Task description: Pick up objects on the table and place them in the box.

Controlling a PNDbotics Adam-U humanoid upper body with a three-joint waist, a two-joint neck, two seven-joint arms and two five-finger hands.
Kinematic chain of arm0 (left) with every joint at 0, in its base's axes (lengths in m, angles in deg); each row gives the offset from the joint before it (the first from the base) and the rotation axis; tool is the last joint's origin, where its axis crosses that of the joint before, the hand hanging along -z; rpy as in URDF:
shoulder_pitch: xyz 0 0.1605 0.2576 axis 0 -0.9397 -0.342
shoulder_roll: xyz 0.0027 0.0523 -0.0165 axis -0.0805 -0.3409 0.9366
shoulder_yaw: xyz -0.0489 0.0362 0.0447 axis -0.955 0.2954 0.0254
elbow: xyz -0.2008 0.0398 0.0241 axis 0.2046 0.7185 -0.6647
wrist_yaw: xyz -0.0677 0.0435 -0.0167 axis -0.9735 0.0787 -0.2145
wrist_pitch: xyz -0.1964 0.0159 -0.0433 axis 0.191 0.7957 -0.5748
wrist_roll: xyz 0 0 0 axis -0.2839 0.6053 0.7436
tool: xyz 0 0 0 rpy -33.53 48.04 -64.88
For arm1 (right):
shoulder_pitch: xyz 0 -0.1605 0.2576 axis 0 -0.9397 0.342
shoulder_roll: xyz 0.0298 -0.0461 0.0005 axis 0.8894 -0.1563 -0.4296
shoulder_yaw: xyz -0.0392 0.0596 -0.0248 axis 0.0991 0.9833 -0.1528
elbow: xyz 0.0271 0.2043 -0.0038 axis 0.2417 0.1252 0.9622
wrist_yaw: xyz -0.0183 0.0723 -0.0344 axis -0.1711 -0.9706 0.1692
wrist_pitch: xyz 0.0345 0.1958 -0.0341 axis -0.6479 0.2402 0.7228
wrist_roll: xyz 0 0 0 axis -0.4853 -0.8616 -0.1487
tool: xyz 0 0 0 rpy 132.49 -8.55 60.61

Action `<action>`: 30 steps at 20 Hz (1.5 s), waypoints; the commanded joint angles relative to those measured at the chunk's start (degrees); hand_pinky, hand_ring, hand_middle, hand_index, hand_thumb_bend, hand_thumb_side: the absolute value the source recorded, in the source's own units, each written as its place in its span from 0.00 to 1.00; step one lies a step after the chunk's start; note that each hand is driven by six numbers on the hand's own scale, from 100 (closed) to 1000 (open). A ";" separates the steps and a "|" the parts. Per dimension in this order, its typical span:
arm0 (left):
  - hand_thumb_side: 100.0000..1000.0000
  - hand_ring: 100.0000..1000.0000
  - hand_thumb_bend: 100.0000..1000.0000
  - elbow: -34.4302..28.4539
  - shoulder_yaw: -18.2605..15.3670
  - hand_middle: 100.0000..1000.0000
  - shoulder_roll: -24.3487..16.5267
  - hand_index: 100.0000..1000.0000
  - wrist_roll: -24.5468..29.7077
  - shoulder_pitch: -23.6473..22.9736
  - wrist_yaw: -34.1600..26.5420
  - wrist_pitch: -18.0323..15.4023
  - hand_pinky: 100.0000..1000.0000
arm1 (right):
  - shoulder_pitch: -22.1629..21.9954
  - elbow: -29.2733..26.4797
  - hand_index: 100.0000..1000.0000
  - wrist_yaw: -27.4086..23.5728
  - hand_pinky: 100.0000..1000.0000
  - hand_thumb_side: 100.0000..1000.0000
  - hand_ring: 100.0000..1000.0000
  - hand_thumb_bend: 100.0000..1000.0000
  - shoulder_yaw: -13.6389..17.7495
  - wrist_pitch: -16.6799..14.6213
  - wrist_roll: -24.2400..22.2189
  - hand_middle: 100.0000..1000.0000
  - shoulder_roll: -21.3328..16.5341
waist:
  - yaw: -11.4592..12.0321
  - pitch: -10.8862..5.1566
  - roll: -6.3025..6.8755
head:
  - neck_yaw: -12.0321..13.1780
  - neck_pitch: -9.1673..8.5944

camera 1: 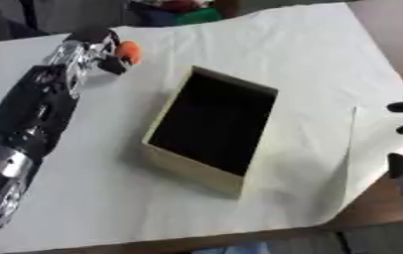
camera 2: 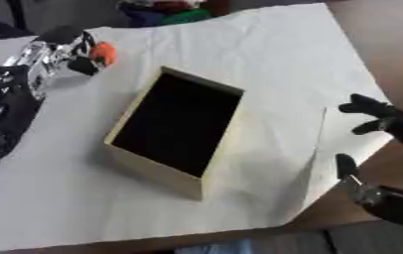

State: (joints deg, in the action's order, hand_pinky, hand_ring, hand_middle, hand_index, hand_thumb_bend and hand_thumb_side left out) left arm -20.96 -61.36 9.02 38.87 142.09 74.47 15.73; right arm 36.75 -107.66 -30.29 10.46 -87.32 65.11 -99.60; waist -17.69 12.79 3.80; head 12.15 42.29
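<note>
the box (camera 1: pixel 212 130) sits open on the white paper sheet (camera 1: pixel 309 59) that covers the table (camera 2: pixel 370 30), its dark inside showing nothing that can be made out, its pale walls upright. the left hand (camera 1: pixel 97 48) is up at the far left of the box, well apart from it, with its fingers curled round a small orange object (camera 1: pixel 128 51); only the orange rounded side shows past the fingers, and whether it touches the paper cannot be told. the left arm (camera 1: pixel 33 111) stretches along the paper on the box's left side, from the near edge up to that hand. between the held object and the box lies only bare paper, with the box's far left corner the nearest part. the right hand (camera 2: pixel 387 124) shows to the right of the box, its fingers over the paper's right edge, relaxed and spread, holding nothing. beyond the box, at the table's far edge, sit some blurred red and green things (camera 1: pixel 187 11).
</note>
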 commanded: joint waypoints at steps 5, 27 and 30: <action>0.33 0.42 0.01 -1.20 -0.14 0.40 -0.92 0.55 -5.46 0.55 0.47 -0.44 0.56 | 0.65 -0.92 1.00 -0.52 0.64 0.23 0.88 0.00 0.57 -0.08 -0.10 0.81 -0.38 | 0.14 -0.80 -0.09 | -0.20 -0.51; 0.36 0.40 0.00 -26.26 17.55 0.38 -4.13 0.52 -5.32 1.36 -11.50 -15.41 0.57 | -0.08 -0.71 1.00 -0.69 0.65 0.22 0.88 0.00 0.57 -0.32 0.02 0.81 -0.84 | 1.31 -2.38 -0.97 | -1.07 0.35; 0.37 0.40 0.00 -30.51 21.77 0.38 -4.18 0.52 -3.38 1.36 -14.08 -18.03 0.57 | -0.11 -0.67 1.00 -0.76 0.65 0.22 0.88 0.00 0.51 -0.38 -0.06 0.81 -0.93 | 1.40 -2.57 -1.00 | -1.11 0.39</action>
State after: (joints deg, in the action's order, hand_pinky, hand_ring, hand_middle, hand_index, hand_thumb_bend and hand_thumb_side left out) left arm -48.88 -40.70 6.64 34.90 142.00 61.61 -1.21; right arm 36.25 -107.62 -30.60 10.79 -87.50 65.00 -99.46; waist -16.29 11.26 3.13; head 11.01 42.36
